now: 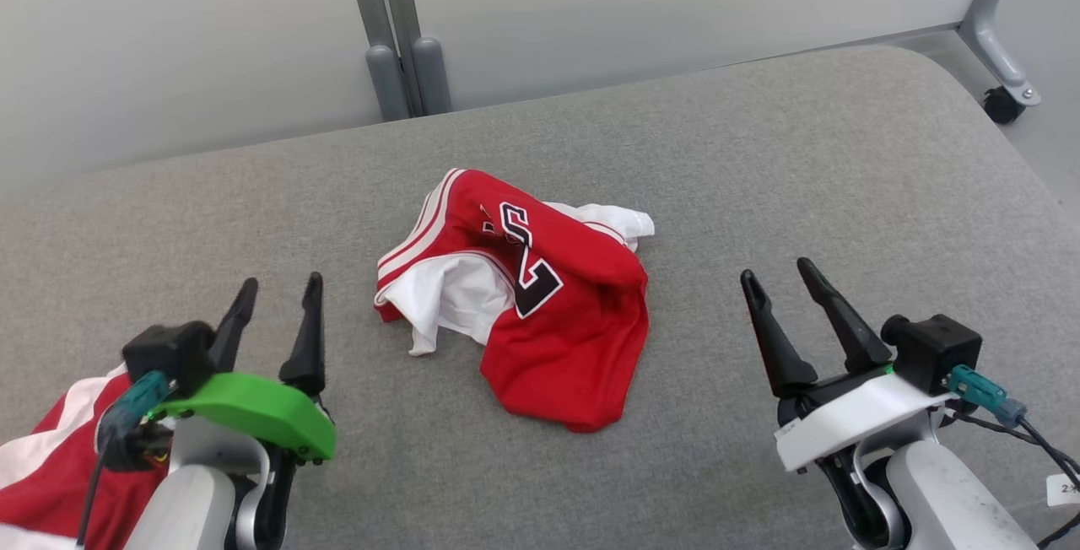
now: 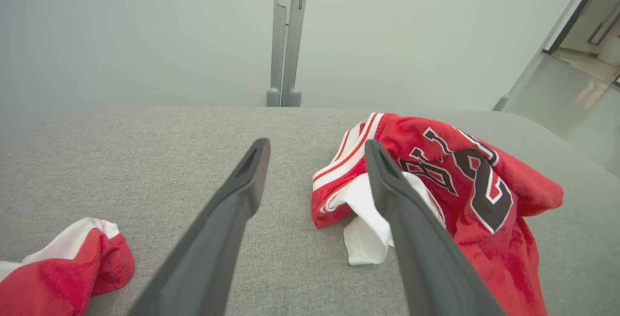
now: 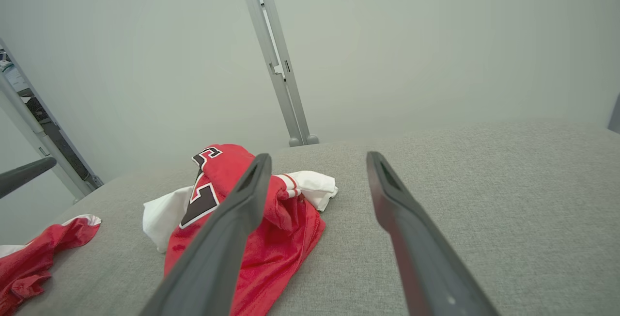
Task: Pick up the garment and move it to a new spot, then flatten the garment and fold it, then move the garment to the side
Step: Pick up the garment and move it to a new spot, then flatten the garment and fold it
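**Desk:** Head view?
**Photographer:** A crumpled red-and-white jersey (image 1: pixel 574 339) is lying midway across the grey padded surface (image 1: pixel 801 162), black number showing, between the two arms and touching neither.
**Desk:** And the grippers?
**Photographer:** The left gripper (image 1: pixel 282 280) is hovering at lower left, fingers standing apart, holding nothing. The right gripper (image 1: pixel 774 270) is doing the same at lower right. A second cloth (image 1: pixel 51 466), red and white, is lying bunched in the bottom left corner, partly behind the left arm.
**Desk:** Left wrist view?
**Photographer:** The two dark fingers are pointing out over the surface, spread wide. The jersey is sitting just to their right, with its white lining showing on both sides of the right-hand finger. The second cloth is showing at lower left.
**Desk:** Right wrist view?
**Photographer:** Fingers are standing apart and empty. The jersey is lying to their left, partly hidden behind the left-hand finger, and a pale partition (image 3: pixel 436 39) is rising beyond the surface's far edge.
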Controlling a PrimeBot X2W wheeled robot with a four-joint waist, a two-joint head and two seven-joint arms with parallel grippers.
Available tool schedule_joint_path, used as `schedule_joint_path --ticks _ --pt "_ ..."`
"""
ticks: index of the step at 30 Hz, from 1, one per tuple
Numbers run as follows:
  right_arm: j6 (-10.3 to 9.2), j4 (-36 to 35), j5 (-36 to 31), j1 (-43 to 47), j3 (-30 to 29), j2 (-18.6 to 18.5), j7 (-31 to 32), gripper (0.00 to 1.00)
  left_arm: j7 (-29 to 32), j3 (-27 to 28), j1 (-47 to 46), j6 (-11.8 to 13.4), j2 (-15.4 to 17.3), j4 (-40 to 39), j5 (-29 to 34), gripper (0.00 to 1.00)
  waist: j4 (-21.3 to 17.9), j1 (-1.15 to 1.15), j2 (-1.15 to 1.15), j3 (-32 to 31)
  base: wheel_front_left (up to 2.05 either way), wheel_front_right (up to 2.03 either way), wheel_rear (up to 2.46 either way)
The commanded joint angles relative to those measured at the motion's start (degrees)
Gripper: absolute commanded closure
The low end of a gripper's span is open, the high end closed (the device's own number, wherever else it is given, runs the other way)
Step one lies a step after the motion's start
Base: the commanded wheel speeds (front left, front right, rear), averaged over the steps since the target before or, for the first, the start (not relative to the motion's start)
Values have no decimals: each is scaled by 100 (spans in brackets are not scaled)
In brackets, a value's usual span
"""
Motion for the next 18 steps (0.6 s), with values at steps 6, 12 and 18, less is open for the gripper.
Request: schedule_joint_path --ticks 6,12,18 --pt "0 -139 -72 120 -289 -81 -16 0 -884 266 833 256 -10 -296 82 0 158 0 0 -94 0 0 0" --pt "0 -254 -108 247 -540 -165 -16 0 -1215 388 1225 278 -163 -395 271 0 280 0 0 -107 0 0 0" --pt "0 -260 -114 409 -634 -217 -16 0 -1251 510 1422 294 -368 -528 460 0 331 0 0 -123 0 0 0"
